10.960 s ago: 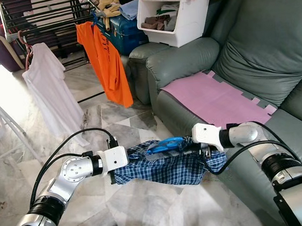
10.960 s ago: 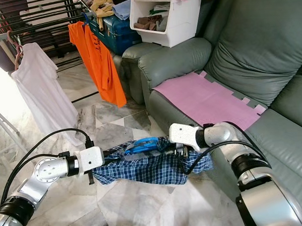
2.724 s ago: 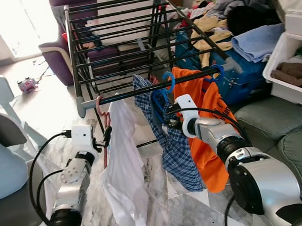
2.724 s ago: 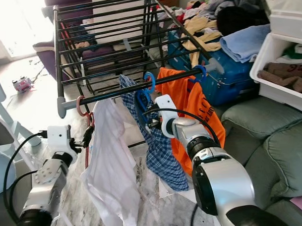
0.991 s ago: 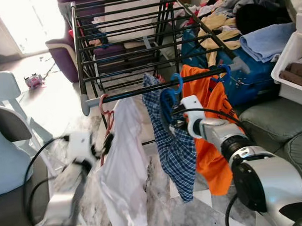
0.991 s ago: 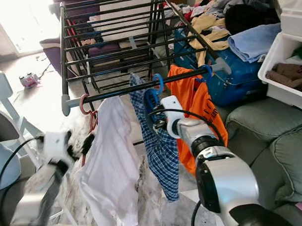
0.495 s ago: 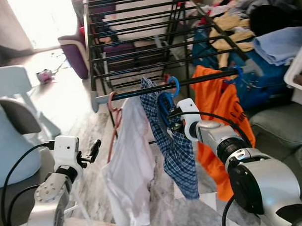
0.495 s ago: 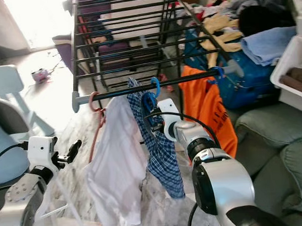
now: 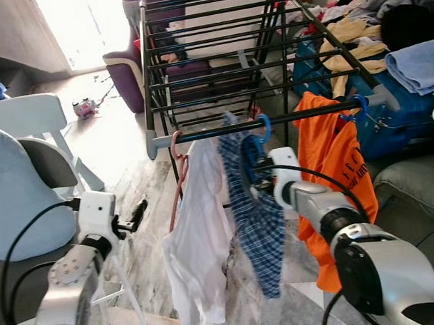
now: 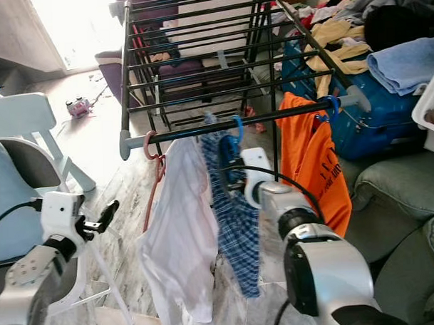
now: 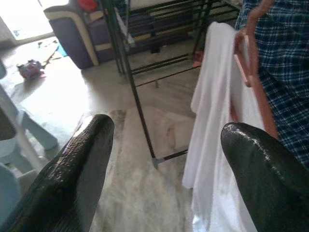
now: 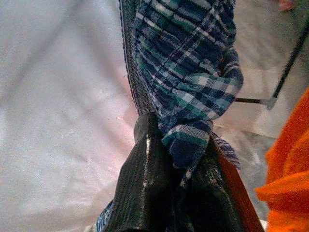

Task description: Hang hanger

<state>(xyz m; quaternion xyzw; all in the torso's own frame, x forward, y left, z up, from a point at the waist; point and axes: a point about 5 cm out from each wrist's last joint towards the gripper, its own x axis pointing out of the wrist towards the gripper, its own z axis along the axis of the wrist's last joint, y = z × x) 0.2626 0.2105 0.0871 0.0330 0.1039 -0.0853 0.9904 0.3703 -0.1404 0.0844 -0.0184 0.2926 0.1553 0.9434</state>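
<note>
The right gripper (image 12: 174, 159) is clenching the plaid shirt (image 9: 255, 204), steadying its blue hanger (image 9: 262, 125) hooked on the rail (image 9: 272, 121). The left gripper (image 11: 164, 154) is hanging open, left of the white shirt (image 9: 198, 234).

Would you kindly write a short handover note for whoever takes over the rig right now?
Right gripper: fingers shut on the blue plaid shirt, just below its blue hanger.
Left gripper: open, holding nothing, out to the left of the white shirt.
Things: the blue hanger's hook sits over the front rail of the drying rack, between the white shirt's pink hanger and the orange shirt.
Done: the hanger looks hung.
Left: open the right fingers, draw the arm back, and check that the hanger stays put.
</note>
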